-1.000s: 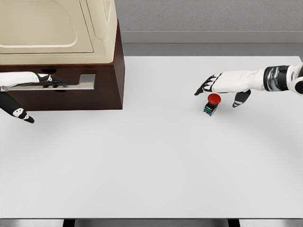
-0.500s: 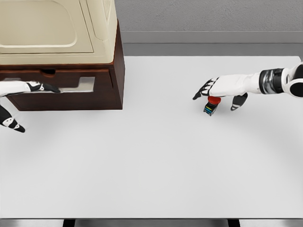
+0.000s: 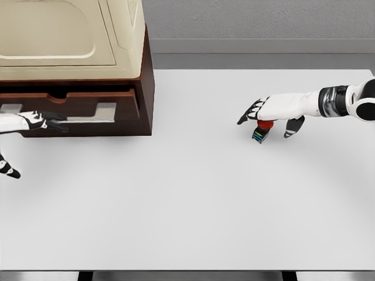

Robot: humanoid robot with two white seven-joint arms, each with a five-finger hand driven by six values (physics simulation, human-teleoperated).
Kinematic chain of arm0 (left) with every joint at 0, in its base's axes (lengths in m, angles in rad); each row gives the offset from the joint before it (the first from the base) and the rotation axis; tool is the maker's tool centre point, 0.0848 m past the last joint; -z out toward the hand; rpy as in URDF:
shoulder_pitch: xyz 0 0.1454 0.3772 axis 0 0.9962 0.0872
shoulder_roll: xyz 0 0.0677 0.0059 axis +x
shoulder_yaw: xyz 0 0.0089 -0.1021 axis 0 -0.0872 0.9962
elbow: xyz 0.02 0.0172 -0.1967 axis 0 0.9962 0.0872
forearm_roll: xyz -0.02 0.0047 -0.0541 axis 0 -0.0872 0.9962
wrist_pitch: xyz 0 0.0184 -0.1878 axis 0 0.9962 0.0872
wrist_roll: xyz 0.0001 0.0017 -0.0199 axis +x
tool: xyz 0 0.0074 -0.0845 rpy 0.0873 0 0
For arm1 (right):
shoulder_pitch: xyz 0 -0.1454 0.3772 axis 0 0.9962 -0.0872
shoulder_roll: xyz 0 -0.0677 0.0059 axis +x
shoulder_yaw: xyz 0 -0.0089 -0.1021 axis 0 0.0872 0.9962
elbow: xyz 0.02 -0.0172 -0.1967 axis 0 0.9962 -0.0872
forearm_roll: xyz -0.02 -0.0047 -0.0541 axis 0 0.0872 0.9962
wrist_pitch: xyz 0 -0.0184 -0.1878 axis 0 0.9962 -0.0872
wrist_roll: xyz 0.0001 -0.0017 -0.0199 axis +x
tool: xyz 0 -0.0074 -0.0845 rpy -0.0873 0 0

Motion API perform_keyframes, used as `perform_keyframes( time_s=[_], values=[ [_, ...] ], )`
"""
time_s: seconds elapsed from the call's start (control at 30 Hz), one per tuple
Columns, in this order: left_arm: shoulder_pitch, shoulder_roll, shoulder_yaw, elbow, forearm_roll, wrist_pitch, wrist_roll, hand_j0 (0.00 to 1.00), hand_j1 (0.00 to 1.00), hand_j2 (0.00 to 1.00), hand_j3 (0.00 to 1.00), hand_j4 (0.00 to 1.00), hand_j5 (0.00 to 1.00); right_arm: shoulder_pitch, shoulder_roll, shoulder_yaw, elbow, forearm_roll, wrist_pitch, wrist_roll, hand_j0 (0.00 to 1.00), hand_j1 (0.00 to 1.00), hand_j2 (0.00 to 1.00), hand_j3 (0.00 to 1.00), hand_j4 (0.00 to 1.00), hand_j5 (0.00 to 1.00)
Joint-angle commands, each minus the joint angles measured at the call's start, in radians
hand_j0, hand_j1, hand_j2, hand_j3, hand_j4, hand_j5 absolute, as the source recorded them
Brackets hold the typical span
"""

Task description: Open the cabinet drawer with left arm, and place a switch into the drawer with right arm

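The left robot hand (image 3: 35, 122) grips the handle (image 3: 82, 120) of the drawer (image 3: 76, 104), which stands partly open at the counter's (image 3: 187, 199) far left. The right robot hand (image 3: 270, 111) hovers over the switch (image 3: 262, 129), fingers spread, grasping nothing.

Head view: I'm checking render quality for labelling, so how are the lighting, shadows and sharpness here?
Head view: lighting is even and flat, with no glare on the white table; only faint soft shadows lie under the cabinet and beside the switch; edges look slightly smeared, the right hand included.
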Motion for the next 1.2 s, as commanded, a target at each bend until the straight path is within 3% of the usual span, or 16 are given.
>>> perform_keyframes(
  time_s=[0.0, 0.57, 1.17],
  values=[
    [0.000, 0.007, -0.017, -0.002, 0.014, -0.031, -0.003, 1.00, 1.00, 1.00, 1.00, 1.00, 1.00, 0.000, 0.000, -0.001, 0.004, -0.005, 0.002, 0.000, 1.00, 1.00, 1.00, 1.00, 1.00, 1.00],
    [0.003, 0.091, -0.051, -0.036, 0.014, -0.149, -0.003, 1.00, 1.00, 1.00, 1.00, 1.00, 1.00, 0.000, 0.002, 0.001, 0.005, -0.003, 0.002, 0.000, 1.00, 1.00, 1.00, 1.00, 1.00, 1.00],
    [0.003, 0.154, -0.101, -0.036, 0.014, -0.149, -0.003, 1.00, 1.00, 1.00, 1.00, 1.00, 1.00, 0.000, 0.003, 0.005, 0.019, 0.003, 0.002, 0.000, 1.00, 1.00, 1.00, 1.00, 1.00, 1.00]
  ],
)
